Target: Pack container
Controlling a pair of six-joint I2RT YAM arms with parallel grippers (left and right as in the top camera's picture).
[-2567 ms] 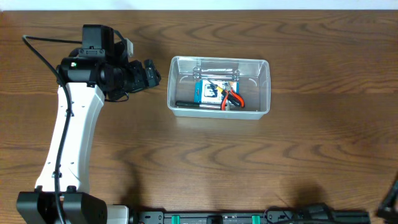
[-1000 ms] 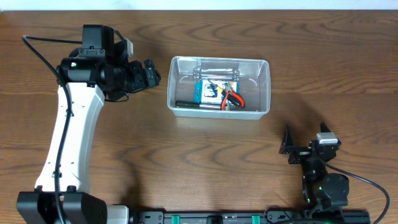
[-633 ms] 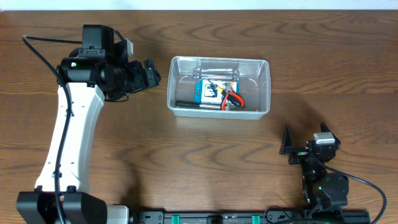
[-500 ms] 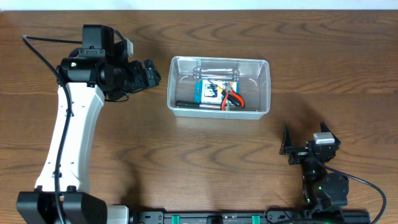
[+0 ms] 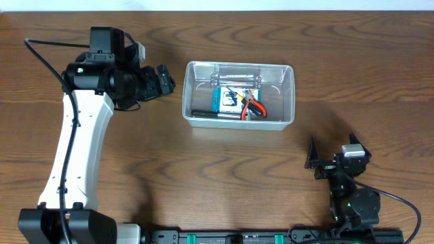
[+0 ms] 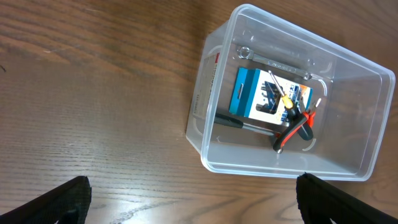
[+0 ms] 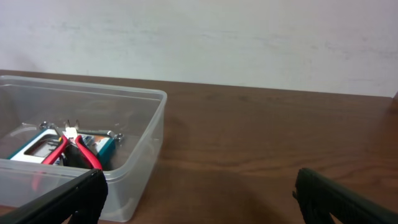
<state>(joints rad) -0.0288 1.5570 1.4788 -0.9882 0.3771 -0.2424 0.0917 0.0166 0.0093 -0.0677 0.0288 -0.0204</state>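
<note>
The clear plastic container [image 5: 239, 71] sits at the table's middle back, also in the left wrist view [image 6: 211, 99] and right wrist view [image 7: 146, 127]. Inside lie a blue-and-white box [image 5: 227, 99], red-handled pliers [image 5: 255, 106], a black-handled tool [image 5: 210, 114] and a metal wrench [image 5: 237, 79]. My left gripper [image 5: 165, 80] is open and empty, just left of the container. My right gripper [image 5: 332, 154] is open and empty, low near the front right, below and right of the container.
Brown wooden table [image 5: 217, 176]. The white left arm [image 5: 74, 149] runs down the left side. The right arm's base [image 5: 352, 203] sits at the front edge. A pale wall [image 7: 199, 37] lies beyond the table's far edge.
The right arm has come into view at the front right and settled there. The left arm and the container have not moved.
</note>
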